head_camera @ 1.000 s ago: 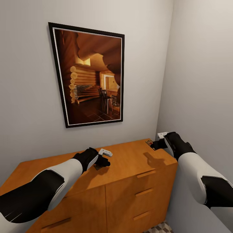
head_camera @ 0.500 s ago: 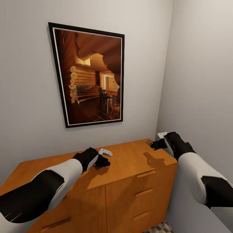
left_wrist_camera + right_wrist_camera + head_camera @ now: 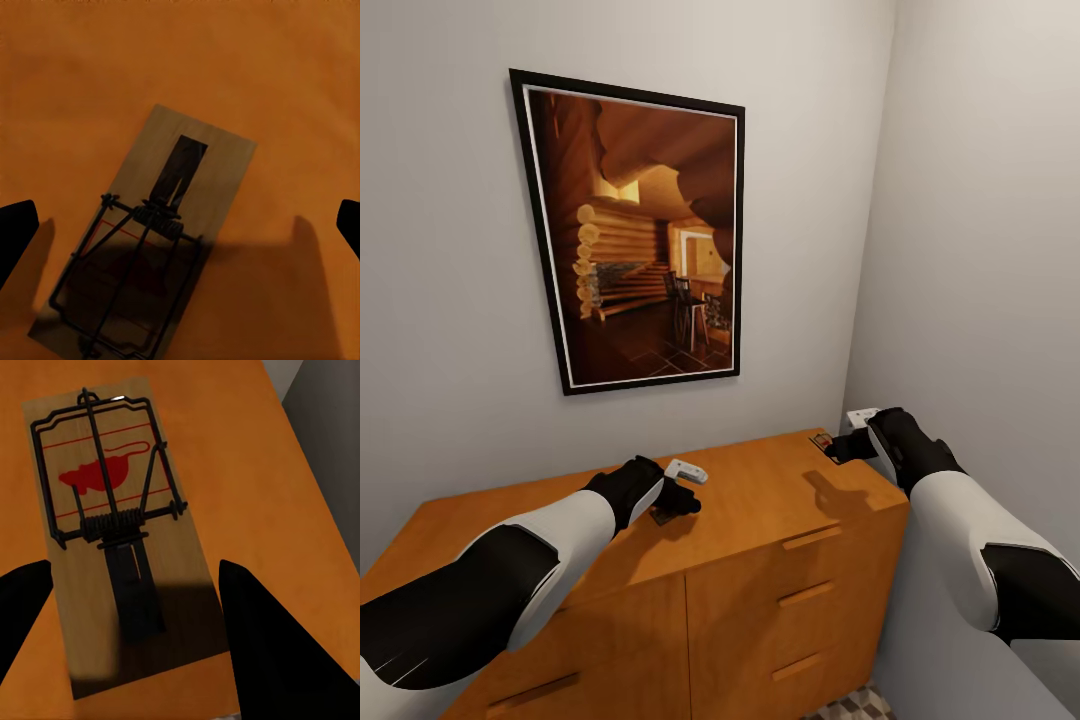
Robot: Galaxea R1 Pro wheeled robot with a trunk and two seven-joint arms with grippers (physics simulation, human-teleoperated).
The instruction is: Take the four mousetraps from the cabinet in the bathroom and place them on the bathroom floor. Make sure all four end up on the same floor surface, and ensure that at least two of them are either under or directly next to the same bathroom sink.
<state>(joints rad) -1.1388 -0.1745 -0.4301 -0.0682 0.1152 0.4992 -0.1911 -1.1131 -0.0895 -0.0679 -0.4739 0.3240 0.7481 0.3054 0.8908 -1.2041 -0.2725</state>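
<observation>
Orange-brown wood forms the cabinet, which is seen in the head view against a grey wall, with slim bar handles on its drawer fronts. A framed picture of a log interior is hung on the wall above it, at 12 o'clock from the cabinet top.

The left claw is positioned low over the middle of the cabinet top. In the left wrist view its two dark fingertips are seen spread wide apart, one at each side of a mousetrap that lies flat on the wood; the claw is released, and neither fingertip is seen touching the trap. The trap's lower half is covered by shadow.

The right claw is held at the far right corner of the cabinet top, at roughly 2 o'clock from the left claw. A second mousetrap is shown flat on the wood in the right wrist view (a red mouse figure is printed under its wire bar). This claw is also released: its dark fingers are parted on either side of the trap's near end, and contact cannot be confirmed. In the head view a small part of this trap is visible just beside the claw.

A patch of cube-patterned bathroom floor is visible below the cabinet, at 6 o'clock.
</observation>
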